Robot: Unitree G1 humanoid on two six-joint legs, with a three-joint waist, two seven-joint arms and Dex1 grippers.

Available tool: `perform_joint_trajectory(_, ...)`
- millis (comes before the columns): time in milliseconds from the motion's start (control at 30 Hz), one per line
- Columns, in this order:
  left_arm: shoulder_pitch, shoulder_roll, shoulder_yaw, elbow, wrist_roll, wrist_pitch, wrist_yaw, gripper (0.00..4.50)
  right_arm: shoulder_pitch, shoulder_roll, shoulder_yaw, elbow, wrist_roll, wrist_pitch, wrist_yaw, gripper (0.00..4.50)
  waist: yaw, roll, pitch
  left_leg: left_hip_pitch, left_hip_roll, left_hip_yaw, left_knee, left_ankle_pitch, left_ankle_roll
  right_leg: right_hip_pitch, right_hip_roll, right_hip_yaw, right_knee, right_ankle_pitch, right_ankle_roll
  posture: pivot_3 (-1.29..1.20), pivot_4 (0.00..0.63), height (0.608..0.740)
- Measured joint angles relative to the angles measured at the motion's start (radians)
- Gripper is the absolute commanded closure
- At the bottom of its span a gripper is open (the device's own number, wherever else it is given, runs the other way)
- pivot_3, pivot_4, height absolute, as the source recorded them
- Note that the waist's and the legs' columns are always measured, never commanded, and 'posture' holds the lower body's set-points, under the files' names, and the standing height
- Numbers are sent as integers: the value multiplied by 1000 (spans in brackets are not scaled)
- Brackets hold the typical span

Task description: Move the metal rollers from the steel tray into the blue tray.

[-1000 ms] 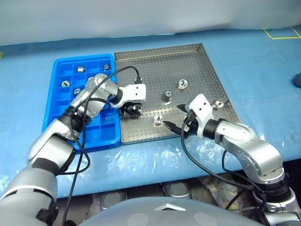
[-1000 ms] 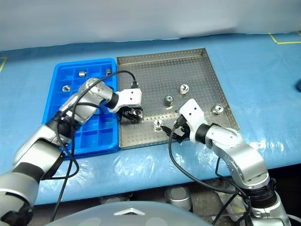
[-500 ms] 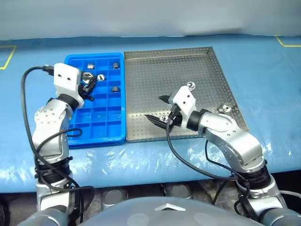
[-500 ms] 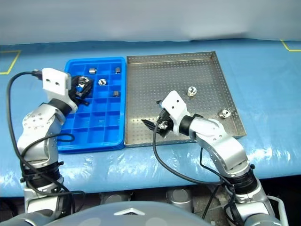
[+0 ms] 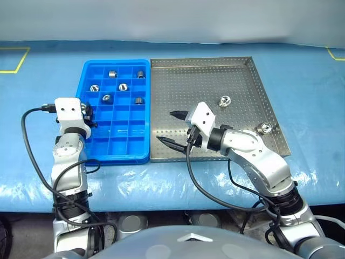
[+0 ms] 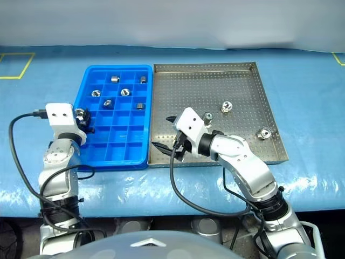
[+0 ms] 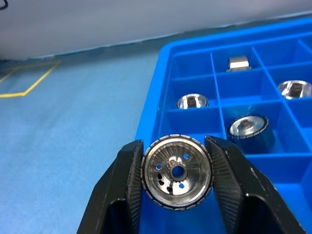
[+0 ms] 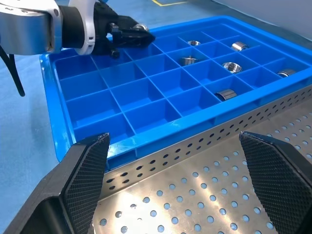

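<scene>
The blue tray (image 5: pixel 119 141) lies left of the steel tray (image 5: pixel 194 81) on the blue table cover. Several metal rollers rest in the blue tray's far compartments, such as one roller (image 5: pixel 123 86). My left gripper (image 5: pixel 89 116) hovers at the blue tray's left edge, shut on a shiny roller (image 7: pixel 177 173) gripped by its rim. Three rollers are in plain view in the steel tray: one (image 6: pixel 208 116) beside my right wrist, another (image 5: pixel 225 101) farther back, a third (image 5: pixel 264 128) near the right rim. My right gripper (image 5: pixel 170 128) stands open and empty over the steel tray's near left part, pointing toward the blue tray.
Black cables loop from both wrists down over the table's front edge. Yellow tape marks (image 5: pixel 13 59) lie on the cover at the far left. A pale wall runs behind the table.
My left gripper carried the roller from the steel tray's left side across the blue tray to its left edge. My right gripper shifted left over the steel tray. The camera view also turned.
</scene>
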Motion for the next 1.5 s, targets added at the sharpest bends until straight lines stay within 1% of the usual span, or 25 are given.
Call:
perform_joint_trajectory(67, 0, 1, -14, 7, -1, 17, 0, 2808, 6, 0, 0, 0, -4, 0, -2, 0, -1, 0, 0, 0, 0, 0, 0, 0, 0, 0, 0, 0, 0, 0, 0, -34, 150, 740)
perform_joint_trajectory(100, -3, 0, -16, 6, -9, 28, 0, 2059, 10, 0, -2, -1, -4, 1, -4, 0, -2, 0, 0, 0, 0, 0, 0, 0, 0, 0, 0, 0, 0, 0, 0, -37, 150, 740)
perform_joint_trajectory(133, -7, 0, -16, 4, -19, 41, -3, 1797, 12, 0, -3, -1, -4, 2, -8, 0, -2, 0, 0, 0, 0, 0, 0, 0, 0, 0, 0, 0, 0, 0, 0, -38, 150, 740)
perform_joint_trajectory(300, -42, 1, -47, -53, -97, 85, -68, 122, 33, -1, -24, -17, -3, 9, -28, 0, -2, 0, 0, 0, 0, 0, -1, 1, -2, 0, 0, 0, 0, 0, 0, -48, 150, 740)
perform_joint_trajectory(333, -73, 5, -62, -79, -127, 88, -96, 21, 42, -1, -34, -28, -1, 11, -32, 0, -1, 0, 0, -1, 0, -1, 0, 1, -3, 0, 0, -1, 0, 0, 0, -48, 150, 740)
perform_joint_trajectory(467, -206, 45, -133, -154, -218, 92, -217, 21, 63, -15, -74, -55, 19, 29, -38, 0, -6, 0, 0, 0, 0, 0, 0, 2, -3, 0, 0, 0, -1, 0, 1, -63, 150, 740)
perform_joint_trajectory(567, -283, 80, -213, -154, -265, 110, -316, 21, 104, -47, -115, -72, 23, 46, -42, 0, -15, 0, 0, 0, -1, 0, -1, 2, -3, 0, 0, 0, -1, 0, 1, -91, 150, 740)
perform_joint_trajectory(733, -362, 176, -456, -31, -291, 100, -589, 21, 216, -111, -220, -88, 15, 58, -68, 0, -43, 1, 0, 0, -1, 1, -2, 1, -3, 0, 0, 1, -1, 0, 0, -145, 150, 740)
perform_joint_trajectory(933, -420, 192, -682, 135, -247, 25, -799, 21, 325, -135, -314, -132, 15, 75, -96, 0, -78, 1, 0, 0, 0, 1, -2, 1, -2, -1, 1, 2, -1, -1, 2, -211, 150, 740)
perform_joint_trajectory(1033, -439, 191, -753, 185, -219, -11, -865, 21, 370, -131, -341, -146, 14, 77, -121, 0, -94, 1, 0, -1, 0, 2, -2, 1, -2, -1, 1, 3, -1, -1, 2, -234, 150, 740)
perform_joint_trajectory(1167, -470, 197, -837, 260, -145, -67, -920, 21, 403, -113, -353, -170, 14, 77, -149, 0, -114, 1, 0, 0, 0, 2, -2, 1, -2, -1, 2, 4, -1, -3, 5, -251, 150, 740)
perform_joint_trajectory(1267, -494, 213, -891, 302, -56, -117, -925, 21, 406, -98, -353, -177, 14, 77, -161, 0, -127, 1, 0, 0, 0, 3, -2, 1, -2, -1, 2, 5, -1, -3, 5, -257, 150, 740)
perform_joint_trajectory(1333, -504, 215, -904, 334, -10, -135, -918, 21, 406, -91, -353, -182, 14, 77, -170, 0, -135, 1, 0, 0, 0, 3, -2, 1, -2, -1, 2, 5, -1, -3, 5, -256, 150, 740)
perform_joint_trajectory(1367, -506, 215, -905, 344, 2, -139, -917, 376, 406, -90, -352, -183, 13, 77, -171, 0, -137, 1, 0, 0, 0, 3, -2, 1, -2, -1, 2, 5, -1, -3, 5, -254, 150, 740)
perform_joint_trajectory(1433, -512, 211, -907, 347, 29, -154, -917, 861, 405, -86, -350, -184, 13, 76, -176, 0, -140, 1, 0, 0, 0, 3, -2, 1, -1, -1, 2, 6, -1, -3, 6, -247, 150, 740)
perform_joint_trajectory(1500, -510, 212, -906, 344, 37, -156, -919, 1531, 404, -85, -342, -184, 12, 76, -177, 0, -142, 1, 0, 0, 0, 3, -2, 1, -1, -1, 2, 6, -1, -3, 6, -237, 150, 740)
